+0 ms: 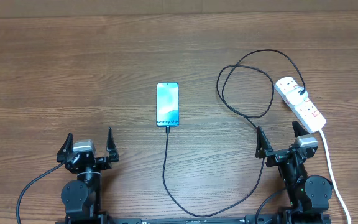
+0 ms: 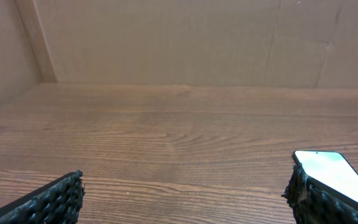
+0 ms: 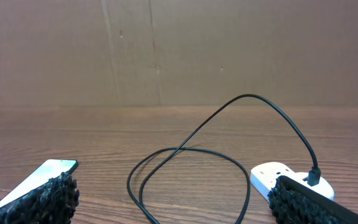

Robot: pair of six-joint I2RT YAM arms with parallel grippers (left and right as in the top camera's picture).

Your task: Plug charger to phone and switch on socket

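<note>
The phone [image 1: 167, 104] lies flat mid-table, its blue-teal screen lit, also visible at the right edge of the left wrist view [image 2: 339, 174] and the left edge of the right wrist view [image 3: 44, 173]. The black charger cable [image 1: 165, 168] meets the phone's near short edge, sweeps right, loops [image 3: 185, 162] and ends in a white plug [image 1: 302, 93] sitting in the white socket [image 1: 299, 104]. The socket's small red switches are too small to read. My left gripper [image 1: 89, 140] rests open near the front left, and my right gripper [image 1: 277, 133] is open, just short of the socket. Neither holds anything.
A thick white cord [image 1: 331, 168] runs from the socket toward the front edge, right of my right arm. Brown cardboard walls [image 2: 185, 40] stand at the table's far side. The cable loop [image 1: 246, 90] lies between phone and socket.
</note>
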